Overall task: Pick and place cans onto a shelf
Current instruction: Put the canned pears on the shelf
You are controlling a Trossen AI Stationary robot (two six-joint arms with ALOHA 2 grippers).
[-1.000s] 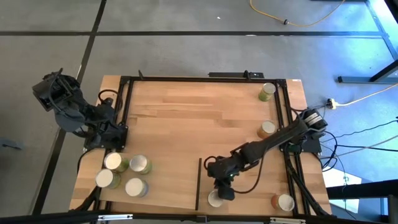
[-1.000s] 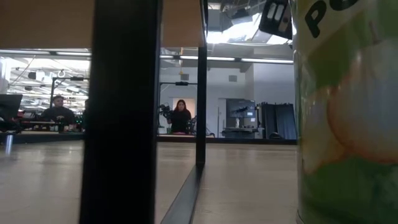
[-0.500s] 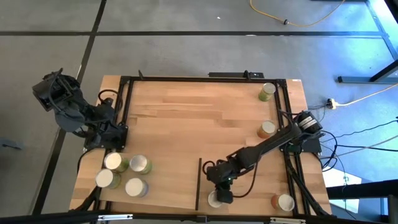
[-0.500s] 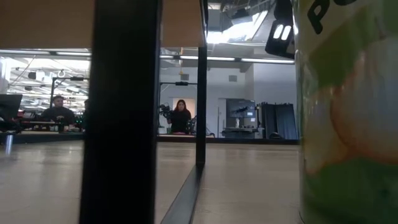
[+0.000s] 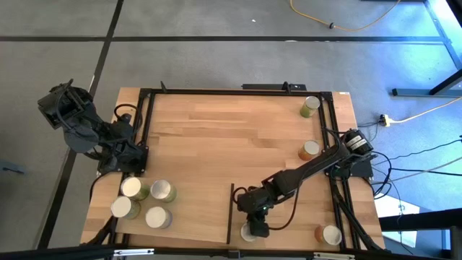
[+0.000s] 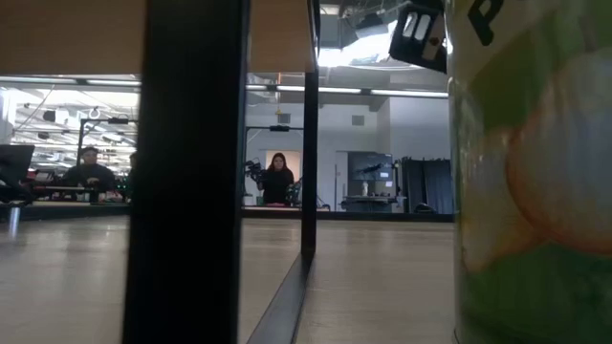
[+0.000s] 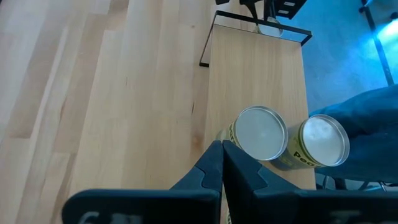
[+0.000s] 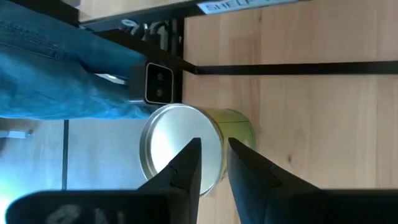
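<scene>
A green can (image 5: 248, 232) (image 8: 180, 149) (image 6: 535, 182) with a pale round top stands upright near the table's near edge, just right of the shelf's dark divider (image 5: 229, 213). My right gripper (image 5: 254, 224) (image 8: 213, 144) hangs over its far-right rim, slanting down, its fingers a narrow gap apart. Several more cans (image 5: 162, 191) (image 7: 258, 134) stand upright on the pale shelf (image 5: 195, 217) at the near left. My left gripper (image 7: 222, 149) is shut and empty, held high at the table's left edge. My right gripper comes slanting down from the far right onto the can's top rim (image 8: 219, 134). One fingertip (image 8: 194, 149) shows over the lid and the other (image 8: 233, 149) just outside the rim, over the green side. Whether they touch the can I cannot tell.
Three more cans stand on the tabletop at the right: one at the far right (image 5: 310, 106), one midway along the right edge (image 5: 309, 150), one at the near right corner (image 5: 328, 235). A person's blue trouser leg (image 8: 62, 74) is at the near edge, beside the low camera (image 8: 158, 84).
</scene>
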